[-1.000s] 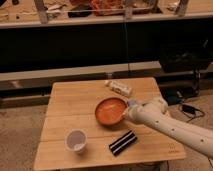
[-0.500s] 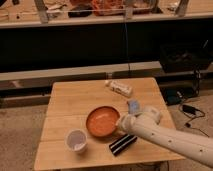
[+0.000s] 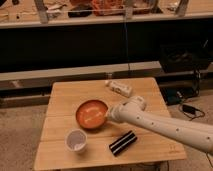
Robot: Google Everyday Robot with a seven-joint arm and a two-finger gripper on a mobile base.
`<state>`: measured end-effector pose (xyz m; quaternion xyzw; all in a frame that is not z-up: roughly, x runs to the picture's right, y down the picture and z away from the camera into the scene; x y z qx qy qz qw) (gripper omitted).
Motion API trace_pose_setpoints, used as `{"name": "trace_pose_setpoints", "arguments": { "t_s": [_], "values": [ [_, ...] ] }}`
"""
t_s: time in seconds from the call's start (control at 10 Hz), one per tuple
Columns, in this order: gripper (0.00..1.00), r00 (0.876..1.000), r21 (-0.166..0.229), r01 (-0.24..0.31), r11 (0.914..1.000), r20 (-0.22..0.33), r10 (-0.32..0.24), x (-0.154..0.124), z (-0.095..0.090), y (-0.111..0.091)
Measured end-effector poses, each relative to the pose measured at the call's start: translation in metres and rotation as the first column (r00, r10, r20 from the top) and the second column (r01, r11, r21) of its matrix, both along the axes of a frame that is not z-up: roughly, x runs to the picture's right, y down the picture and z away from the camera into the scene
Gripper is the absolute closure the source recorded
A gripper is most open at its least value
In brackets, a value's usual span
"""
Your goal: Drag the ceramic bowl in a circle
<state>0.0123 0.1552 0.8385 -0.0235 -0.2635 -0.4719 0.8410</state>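
The ceramic bowl (image 3: 91,114) (orange-red, glossy inside) sits on the wooden table (image 3: 60,95). The gripper (image 3: 109,115) is at the bowl's right rim. A white cup (image 3: 76,140) stands just below-left of the bowl, a black bar (image 3: 123,142) lies below-right, and a pale bottle (image 3: 119,88) lies above-right.

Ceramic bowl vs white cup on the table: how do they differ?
Colour: the ceramic bowl is orange-red, the white cup is white. Shape: the bowl is wide and shallow, the cup narrower. Contact: the tool sits at the bowl's rim; the cup stands apart from it, nearer the front edge of the table. Both stand upright, mouths up, on that table.
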Motion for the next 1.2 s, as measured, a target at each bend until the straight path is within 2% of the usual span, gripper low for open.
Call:
{"name": "trace_pose_setpoints", "arguments": {
  "t_s": [0.1,0.2,0.3,0.4,0.6,0.8,0.9,1.1,1.2],
  "values": [
    [0.98,1.0,0.003,-0.005,1.0,0.008,0.005,-0.001,0.015,-0.012],
    [0.98,1.0,0.01,-0.028,0.9996,-0.01,0.028,0.002,0.029,-0.027],
    [0.98,0.998,0.015,-0.048,0.9987,-0.031,0.048,0.01,0.036,-0.034],
    [0.98,0.994,0.025,-0.087,0.9959,-0.066,0.088,0.029,0.039,-0.043],
    [0.98,0.982,0.046,-0.131,0.9903,-0.129,0.136,0.074,0.029,-0.046],
    [0.98,0.971,0.046,-0.163,0.9855,-0.171,0.169,0.107,0.013,-0.036],
    [0.98,0.966,0.034,-0.178,0.9835,-0.187,0.181,0.121,-0.001,-0.021],
    [0.98,0.964,0.01,-0.18,0.9836,-0.199,0.178,0.128,-0.025,0.006],
    [0.98,0.968,-0.003,-0.163,0.9866,-0.194,0.16,0.123,-0.041,0.025]
  ]
}}
